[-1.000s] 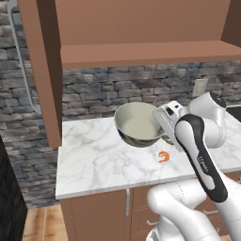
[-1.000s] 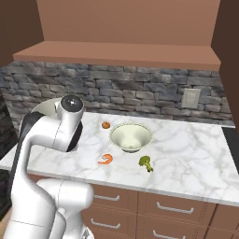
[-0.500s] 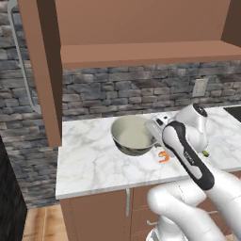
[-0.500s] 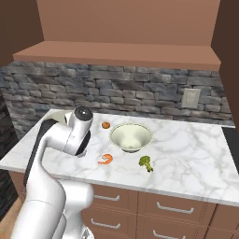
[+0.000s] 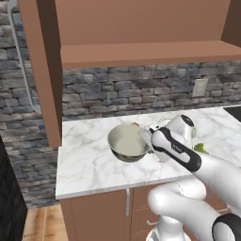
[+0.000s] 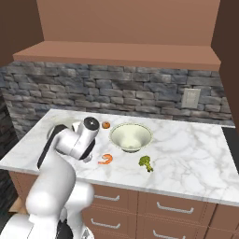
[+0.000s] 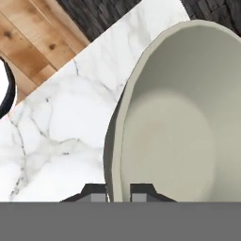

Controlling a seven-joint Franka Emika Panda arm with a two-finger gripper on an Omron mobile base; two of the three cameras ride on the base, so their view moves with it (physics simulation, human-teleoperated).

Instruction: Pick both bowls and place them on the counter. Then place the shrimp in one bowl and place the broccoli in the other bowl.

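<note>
Bowls: smaller bowl [image 6: 130, 136] stood on the table [image 6: 196, 158]; my pincer [image 7: 118, 194] was clamped on the larger bowl's [image 5: 127, 142] rim off to one side of it. Shrimp [image 6: 106, 159] and broccoli [image 6: 145, 163] lay unbowled.

A small orange ball [image 6: 106, 125] sits near the stone wall [image 6: 116, 91]. A brown shelf [image 5: 150, 51] hangs above.

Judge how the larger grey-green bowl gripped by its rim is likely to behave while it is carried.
The larger bowl looks rigid, so it probably won't flex. The gripper pinches only a short stretch of rim, with most of the bowl hanging beyond it, so it may sag or swing. Its smooth, glazed-looking wall could slip between the fingers, and it might chip if dropped on the counter.
</note>
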